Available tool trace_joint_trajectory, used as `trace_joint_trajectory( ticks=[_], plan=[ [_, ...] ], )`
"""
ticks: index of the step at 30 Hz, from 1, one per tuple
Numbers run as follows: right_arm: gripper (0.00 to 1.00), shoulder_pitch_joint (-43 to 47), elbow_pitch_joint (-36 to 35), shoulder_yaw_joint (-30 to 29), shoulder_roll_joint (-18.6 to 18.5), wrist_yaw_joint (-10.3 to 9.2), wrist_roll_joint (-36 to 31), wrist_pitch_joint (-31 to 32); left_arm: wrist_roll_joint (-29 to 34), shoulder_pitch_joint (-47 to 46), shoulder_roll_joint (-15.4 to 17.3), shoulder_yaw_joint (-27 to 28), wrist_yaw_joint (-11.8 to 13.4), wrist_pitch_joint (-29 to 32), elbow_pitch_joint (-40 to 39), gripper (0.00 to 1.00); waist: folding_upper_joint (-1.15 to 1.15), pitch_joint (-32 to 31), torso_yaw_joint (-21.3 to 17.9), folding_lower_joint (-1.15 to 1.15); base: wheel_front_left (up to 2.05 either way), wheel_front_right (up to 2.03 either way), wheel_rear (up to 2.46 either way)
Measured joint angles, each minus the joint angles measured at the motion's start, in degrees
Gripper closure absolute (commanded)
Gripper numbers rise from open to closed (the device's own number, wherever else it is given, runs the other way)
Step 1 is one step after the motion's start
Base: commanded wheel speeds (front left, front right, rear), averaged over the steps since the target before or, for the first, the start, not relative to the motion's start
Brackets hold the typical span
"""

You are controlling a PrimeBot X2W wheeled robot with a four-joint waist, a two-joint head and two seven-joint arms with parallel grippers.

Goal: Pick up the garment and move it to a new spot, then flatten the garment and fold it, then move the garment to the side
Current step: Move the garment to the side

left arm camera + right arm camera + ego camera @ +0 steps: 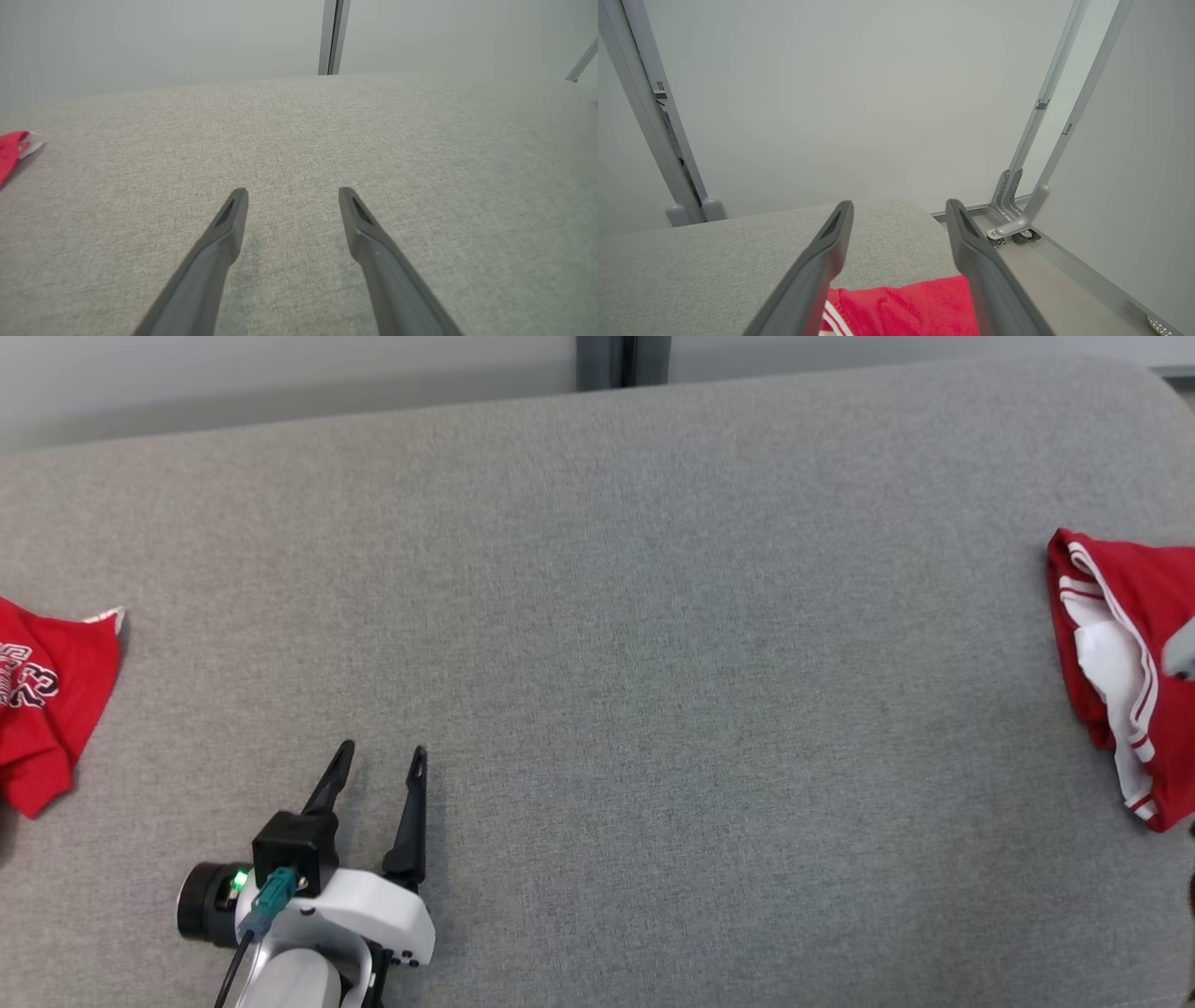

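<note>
Garment: red, white-striped, folded; was found lying at the far right edge of the grey cushion, partly cut off by the head view's border. In the right wrist view its red cloth was seen below and between the fingers, not pinched by them.

Right gripper: jaws were held wide apart, nothing gripped; was poised above the garment near the cushion's rounded corner.

Left gripper: jaws were likewise spread, nothing between them; was held low over bare cushion at the lower left, well apart from the garment.

Shirt: red, printed; was noted crumpled at the far left edge.

Wall: pale; was seen behind the cushion.
</note>
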Motion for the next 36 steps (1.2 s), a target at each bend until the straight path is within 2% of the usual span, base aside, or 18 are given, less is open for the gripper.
trace_joint_trajectory(
  ticks=[6,13,24,36],
  plan=[
    [0.00,7.1,-3.5,7.8,3.3,0.00,5.1,0.0,-1.9,2.1,0.0,-0.5,1.0,0.0,0.6,0.00,0.00,-3.7,0.5,0.00,0.00,0.00,0.00],
    [0.00,16.2,-6.5,15.4,5.2,0.00,11.8,0.0,-3.3,4.9,0.0,-0.8,2.5,0.0,0.9,0.00,0.00,-7.9,1.9,0.00,0.00,0.00,0.00],
    [0.00,26.7,-10.3,25.3,5.9,0.00,17.8,0.0,-4.3,8.0,0.0,0.5,3.9,0.0,1.0,0.00,0.00,-12.2,4.9,0.00,0.00,0.00,0.00],
    [0.00,35.2,-18.7,30.0,6.0,0.00,23.4,0.0,-4.9,10.5,0.0,2.0,5.1,0.0,0.3,0.00,0.00,-16.7,6.8,0.00,0.00,0.00,0.00]
  ],
)
